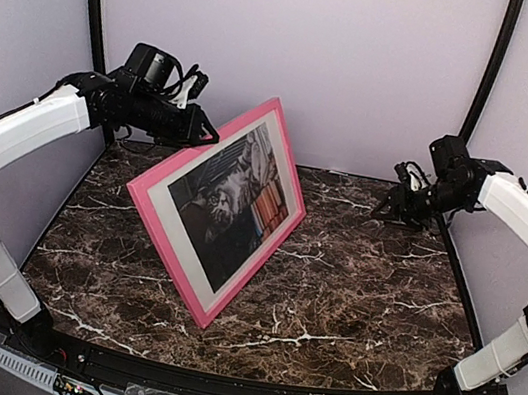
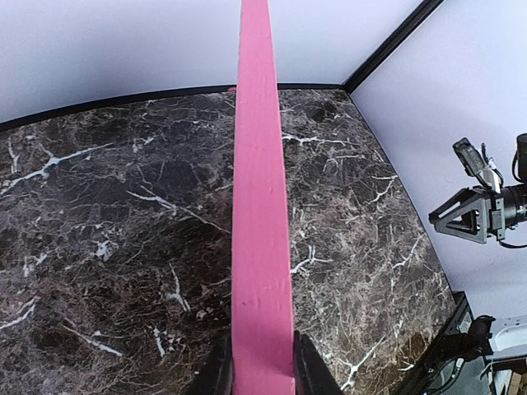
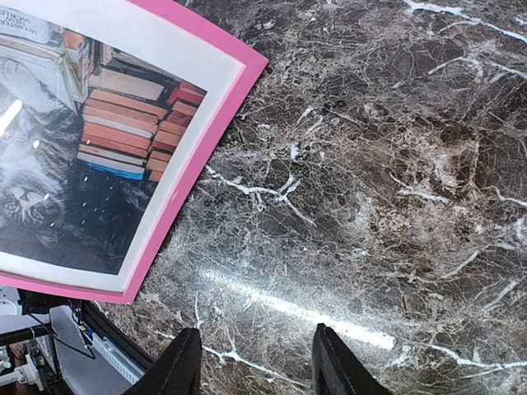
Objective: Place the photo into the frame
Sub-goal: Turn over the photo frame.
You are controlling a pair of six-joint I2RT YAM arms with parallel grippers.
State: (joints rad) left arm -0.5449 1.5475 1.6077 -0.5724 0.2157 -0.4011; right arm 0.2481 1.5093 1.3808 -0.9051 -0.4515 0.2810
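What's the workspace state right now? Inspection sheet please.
surface: dark marble-pattern table, glossy.
job's things: pink frame tipped up at a steep tilt; photo of cat and books shows inside it, bordered by a white mat.
clutter: nothing seen.
grippers: left pincer shut on the frame's upper rail; right pincer open, holding nothing, over bare table.
cables: black cables at the wrists.
surroundings: pale walls, black corner posts.

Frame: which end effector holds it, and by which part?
The left end effector grips the frame by its raised top rail; the right end effector is open and holds nothing.
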